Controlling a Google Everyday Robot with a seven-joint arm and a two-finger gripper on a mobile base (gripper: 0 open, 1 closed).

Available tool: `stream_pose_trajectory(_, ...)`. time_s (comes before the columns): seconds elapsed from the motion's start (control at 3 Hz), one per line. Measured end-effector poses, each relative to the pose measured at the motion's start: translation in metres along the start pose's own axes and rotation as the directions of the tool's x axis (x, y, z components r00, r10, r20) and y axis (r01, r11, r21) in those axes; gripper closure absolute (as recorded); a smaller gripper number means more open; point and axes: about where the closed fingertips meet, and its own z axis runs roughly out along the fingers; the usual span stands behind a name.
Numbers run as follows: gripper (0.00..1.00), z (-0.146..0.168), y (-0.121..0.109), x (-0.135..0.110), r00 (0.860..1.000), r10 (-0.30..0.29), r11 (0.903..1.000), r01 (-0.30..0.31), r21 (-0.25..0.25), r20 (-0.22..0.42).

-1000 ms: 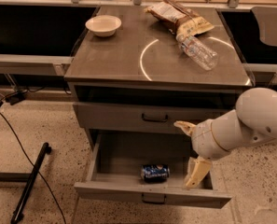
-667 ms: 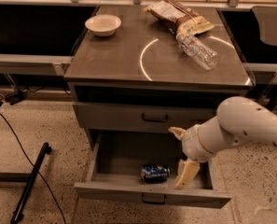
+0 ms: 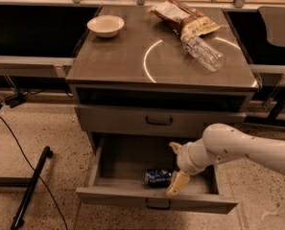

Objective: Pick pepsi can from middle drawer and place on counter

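The pepsi can (image 3: 158,177) lies on its side in the open middle drawer (image 3: 118,193), near the front wall. My gripper (image 3: 175,167) hangs over the drawer just right of the can, its pale fingers spread wide apart: one fingertip (image 3: 174,148) toward the back, the other (image 3: 177,185) near the drawer front beside the can. It holds nothing. The white arm comes in from the right. The counter (image 3: 127,56) is the glossy cabinet top above, with pale arcs on it.
On the counter stand a white bowl (image 3: 105,26) at back left, a clear plastic bottle (image 3: 203,53) on its side and a snack bag (image 3: 183,18) at back right. The drawer above (image 3: 159,121) is closed. A black pole (image 3: 30,188) lies on the floor at left.
My gripper and arm have moved left and lower into the drawer, closing in on the can's right side. The can has not moved.
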Motion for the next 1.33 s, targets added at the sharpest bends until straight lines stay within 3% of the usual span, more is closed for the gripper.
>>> stream_pose_trajectory(0.33, 0.16, 0.03, -0.019, 0.013, 1.0, -0.008, 0.9989, 0.007, 0.046, 0.028)
stream_pose_trajectory(0.67, 0.17, 0.048, -0.039, 0.022, 0.997, -0.038, 0.9961, 0.032, 0.082, 0.065)
stream_pose_trajectory(1.33, 0.16, 0.104, -0.058, 0.035, 0.989, -0.133, 0.99, 0.13, 0.055, 0.061)
